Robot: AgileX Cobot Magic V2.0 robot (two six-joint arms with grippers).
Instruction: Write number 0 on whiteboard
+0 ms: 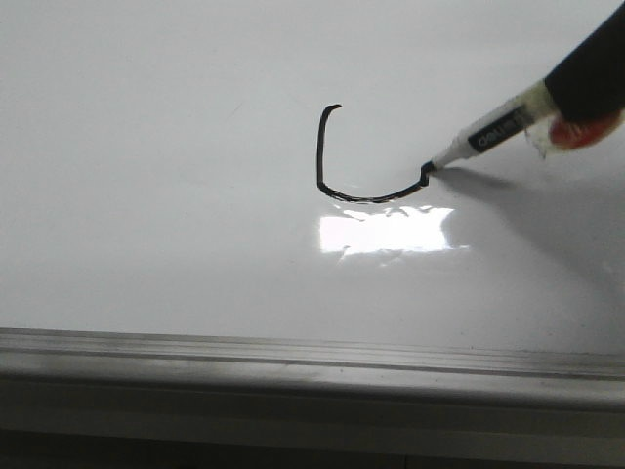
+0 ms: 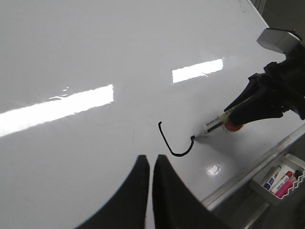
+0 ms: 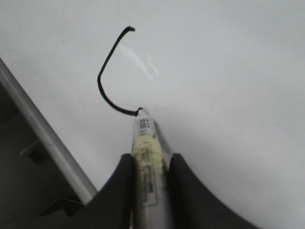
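Observation:
The whiteboard (image 1: 146, 195) fills the front view, glossy white with glare. On it the number 0 (image 1: 319, 156) stands as an open black line: a small hook at the top left, a straight left side and a curved bottom rising to the right. My right gripper (image 1: 576, 93) is shut on a white marker (image 1: 488, 132), whose tip touches the line's right end. In the right wrist view the marker (image 3: 145, 133) sits between the fingers of that gripper (image 3: 150, 160), pointing at the stroke (image 3: 99, 82). My left gripper (image 2: 150, 160) hovers shut and empty over bare board, short of the stroke (image 2: 166, 140).
A grey metal frame strip (image 1: 293, 352) runs along the board's near edge. Beyond that edge, a small white tray (image 2: 267, 191) holds several spare markers. A bright glare patch (image 1: 386, 233) lies just below the stroke.

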